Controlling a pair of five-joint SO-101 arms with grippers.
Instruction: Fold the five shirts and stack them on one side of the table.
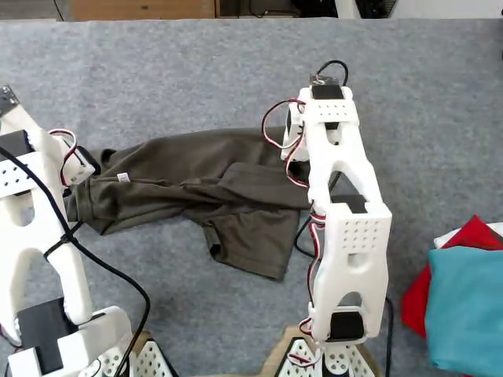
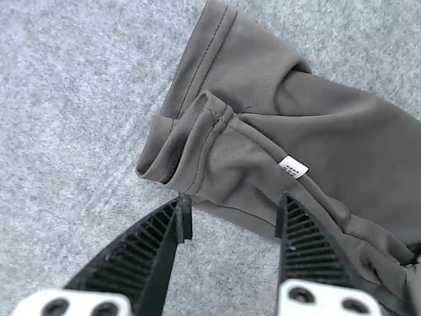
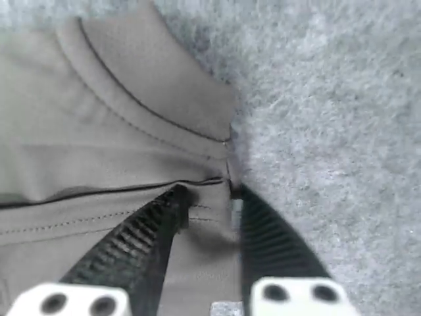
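The grey, carpet-like table (image 1: 157,71) carries everything. Across its middle lies a dark olive-grey fabric shirt (image 1: 196,188), bunched into a long crumpled band running left to right, with one flap hanging out toward the near edge.

The white right arm (image 1: 346,212) rises from the near edge and stretches out over the shirt's right end. The white left arm (image 1: 31,236) stands by the left edge, its head at the shirt's left end.

At the right edge, toward the near corner, sits a pile of cloth: a teal folded shirt (image 1: 471,306) lying on a red one (image 1: 416,302).

The right gripper (image 3: 209,197) has its black ribbed jaws drawn in on a fold at the shirt's stitched edge. The left gripper (image 2: 233,212) has its jaws spread wide, just above the shirt's rolled hem, nothing between them.

A small white label (image 2: 293,167) shows on the cloth near the left gripper.
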